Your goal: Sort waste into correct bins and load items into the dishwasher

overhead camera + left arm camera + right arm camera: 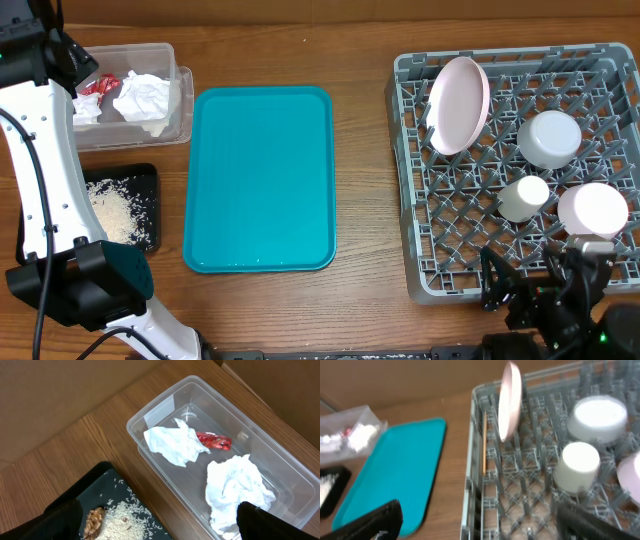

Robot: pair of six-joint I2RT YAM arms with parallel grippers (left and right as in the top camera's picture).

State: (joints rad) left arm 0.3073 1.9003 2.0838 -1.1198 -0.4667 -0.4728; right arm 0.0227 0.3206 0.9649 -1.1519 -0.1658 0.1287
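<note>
Now | left tool (167,525), right tool (480,527): wide, empty | sorting looks done; lift straight off clear plastic rectangular tub (156,404)

Napkins (143,96) and a red wrapper (97,86) in the clear tub (184,95), rice (115,212) on the black tray (146,177), and over in the grey rack (460,240) sit the pink plate (459,104), cup (523,197) and two bowls (549,138) (592,209).

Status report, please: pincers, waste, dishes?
Left pincer open, empty; right pincer open, empty. Napkins, red wrapper in clear tub; rice in black tray. Plate, bowls, cup in rack. Nothing in the way.
</note>
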